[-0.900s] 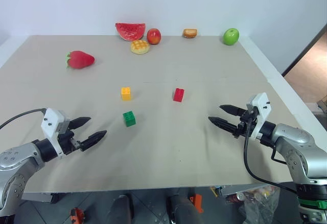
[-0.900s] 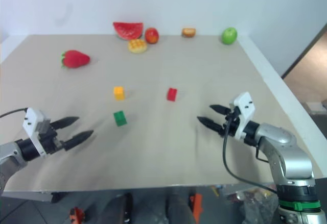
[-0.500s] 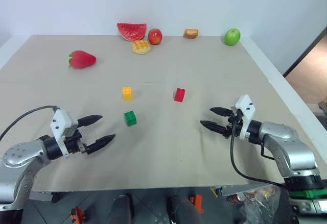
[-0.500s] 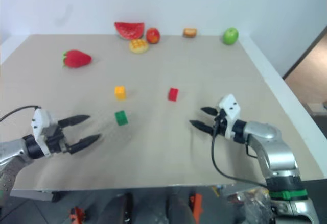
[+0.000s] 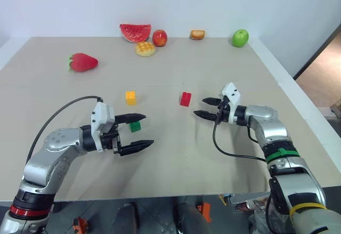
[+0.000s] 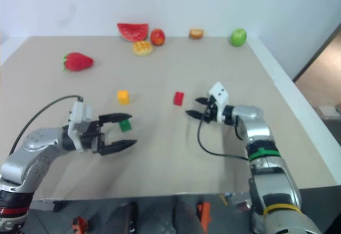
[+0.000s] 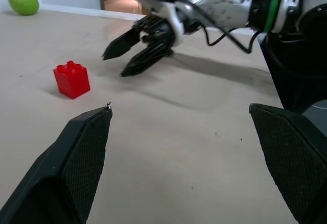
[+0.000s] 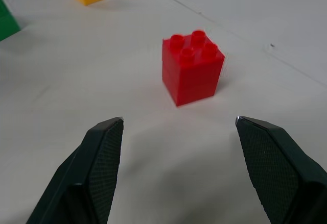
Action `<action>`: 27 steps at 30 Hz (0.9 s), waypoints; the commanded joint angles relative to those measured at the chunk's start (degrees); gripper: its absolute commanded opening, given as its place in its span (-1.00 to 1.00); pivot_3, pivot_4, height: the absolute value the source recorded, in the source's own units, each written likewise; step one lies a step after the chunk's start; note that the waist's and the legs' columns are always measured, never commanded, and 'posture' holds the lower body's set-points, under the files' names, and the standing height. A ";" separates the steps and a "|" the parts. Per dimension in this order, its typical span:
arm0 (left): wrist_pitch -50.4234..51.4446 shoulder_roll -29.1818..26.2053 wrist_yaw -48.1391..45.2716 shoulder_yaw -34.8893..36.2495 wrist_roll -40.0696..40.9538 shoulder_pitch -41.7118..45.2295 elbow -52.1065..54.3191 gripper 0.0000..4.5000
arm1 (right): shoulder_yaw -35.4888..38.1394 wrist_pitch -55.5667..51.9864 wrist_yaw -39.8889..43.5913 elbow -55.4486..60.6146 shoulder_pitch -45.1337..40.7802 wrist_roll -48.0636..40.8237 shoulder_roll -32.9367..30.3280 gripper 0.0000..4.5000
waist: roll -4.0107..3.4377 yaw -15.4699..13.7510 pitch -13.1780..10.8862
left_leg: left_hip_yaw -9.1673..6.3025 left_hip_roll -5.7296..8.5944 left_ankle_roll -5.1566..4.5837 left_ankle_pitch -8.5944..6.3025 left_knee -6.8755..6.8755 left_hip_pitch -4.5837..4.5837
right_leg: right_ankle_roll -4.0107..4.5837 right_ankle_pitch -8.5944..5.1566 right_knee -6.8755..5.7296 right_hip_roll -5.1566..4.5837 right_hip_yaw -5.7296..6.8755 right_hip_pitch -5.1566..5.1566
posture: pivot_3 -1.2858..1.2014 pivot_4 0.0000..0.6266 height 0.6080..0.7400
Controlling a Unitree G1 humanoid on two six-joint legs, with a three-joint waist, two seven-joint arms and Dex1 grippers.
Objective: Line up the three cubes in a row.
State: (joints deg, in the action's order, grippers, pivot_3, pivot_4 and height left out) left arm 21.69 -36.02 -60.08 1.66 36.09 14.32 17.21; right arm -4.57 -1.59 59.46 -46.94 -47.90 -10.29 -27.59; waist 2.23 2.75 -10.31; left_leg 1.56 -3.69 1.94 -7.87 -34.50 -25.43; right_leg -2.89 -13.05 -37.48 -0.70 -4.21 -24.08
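Three studded cubes sit apart in the middle of the table: a yellow cube (image 5: 130,97), a red cube (image 5: 185,99) to its right, and a green cube (image 5: 135,127) nearer to me. My left gripper (image 5: 149,129) is open just left of the green cube, its upper finger crossing in front of the cube. My right gripper (image 5: 199,107) is open, with its tips a short way right of the red cube and not touching it. In the right wrist view the red cube (image 8: 191,73) stands just beyond the two spread fingers, with nothing between them.
Toy fruits lie along the far edge: a watermelon slice (image 5: 135,32), a red apple (image 5: 160,38), a yellow bun (image 5: 145,48), an orange piece (image 5: 197,34) and a green apple (image 5: 240,38). A strawberry (image 5: 83,62) lies at the far left. The table's right edge (image 5: 298,106) is close to my right arm.
Both arms have moved inward from the table's front corners. The left gripper has come right to the green cube, the right gripper left and further out toward the red cube. The cubes have not moved.
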 commanded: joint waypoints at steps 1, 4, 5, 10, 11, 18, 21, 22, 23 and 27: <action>-0.09 0.34 0.49 0.18 0.19 0.10 1.79 0.98 | 0.28 4.70 0.16 -5.25 -3.17 1.81 1.64 0.61 | 0.00 0.00 0.00 | 0.00 0.00 0.00 0.00 0.02 0.00 | 0.00 0.00 0.00 0.00 -0.01 0.00 | 0.03 -0.52 1.00; 0.05 0.23 0.84 0.62 0.34 -0.50 2.58 0.98 | 0.77 6.99 0.17 -9.63 -5.53 2.89 3.19 0.61 | -0.01 0.01 -0.01 | 0.00 0.01 0.00 0.00 0.02 -0.01 | 0.00 0.00 0.00 -0.01 -0.01 0.00 | 0.03 -0.52 1.00; 0.12 0.11 0.92 0.86 0.52 -0.72 2.78 0.98 | 0.94 7.65 0.09 -10.90 -6.27 3.21 3.62 0.61 | -0.02 0.01 -0.01 | 0.00 0.00 0.00 0.00 0.01 -0.01 | -0.01 0.00 -0.01 -0.01 -0.01 0.00 | 0.03 -0.52 1.00; 1.01 0.18 2.64 1.91 1.18 -1.04 3.89 0.98 | 1.71 10.39 -1.26 -16.80 -9.60 4.68 4.93 0.61 | -0.02 0.02 -0.01 | 0.00 0.00 0.00 0.01 -0.02 0.00 | 0.04 -0.01 -0.05 -0.01 -0.02 0.00 | 0.03 -0.52 1.00; 1.28 0.10 3.01 2.13 1.33 -1.29 4.41 0.98 | 1.91 10.50 -1.22 -17.41 -10.11 4.69 5.05 0.61 | -0.02 0.02 -0.01 | 0.00 0.00 0.00 0.01 -0.03 0.01 | 0.05 -0.01 -0.06 -0.01 -0.02 0.00 | 0.03 -0.52 1.00; 2.45 -0.42 4.86 3.61 2.18 -3.43 7.05 0.98 | 2.45 12.27 0.28 -18.22 -10.04 5.13 4.85 0.61 | -0.02 0.02 -0.01 | 0.00 0.00 0.00 0.02 -0.03 0.01 | 0.05 -0.02 -0.13 -0.01 -0.03 -0.01 | 0.03 -0.52 1.00; 2.65 -0.01 6.04 4.00 2.59 -3.55 7.26 0.98 | 2.59 12.67 -0.90 -19.07 -10.72 5.46 5.49 0.61 | -0.02 0.02 -0.01 | 0.00 0.00 0.00 0.02 -0.04 0.03 | 0.08 -0.04 -0.21 -0.01 -0.03 -0.02 | 0.03 -0.52 1.00; 2.63 0.09 6.36 4.07 2.70 -3.54 7.31 0.98 | 2.54 12.87 -1.21 -19.26 -10.98 5.61 5.73 0.61 | -0.02 0.02 -0.01 | 0.00 0.00 0.00 0.02 -0.04 0.03 | 0.08 -0.04 -0.21 -0.01 -0.03 -0.02 | 0.03 -0.52 1.00; 2.67 0.22 6.82 4.21 2.92 -3.50 7.43 0.98 | 2.45 13.19 -1.62 -19.52 -11.29 5.89 5.99 0.61 | -0.02 0.02 -0.01 | 0.00 0.00 0.00 0.02 -0.04 0.05 | 0.12 -0.06 -0.23 -0.01 -0.03 -0.02 | 0.03 -0.52 1.00; 2.69 0.42 8.03 4.78 3.20 -4.00 8.02 0.98 | 2.56 13.78 -3.35 -21.10 -12.57 6.83 6.68 0.61 | -0.03 0.04 -0.02 | 0.01 0.01 0.01 0.03 -0.05 0.09 | 0.19 -0.10 -0.33 -0.01 -0.05 -0.02 | 0.03 -0.52 1.00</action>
State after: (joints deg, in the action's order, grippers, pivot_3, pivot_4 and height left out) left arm 24.85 -35.37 -52.53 4.65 38.52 10.64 23.01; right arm -3.41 10.96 56.94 -68.02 -57.88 -3.63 -20.73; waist 2.20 2.78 -10.33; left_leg 1.57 -3.68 1.94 -7.84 -34.57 -25.34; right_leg -2.71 -13.16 -37.86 -0.71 -4.26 -24.10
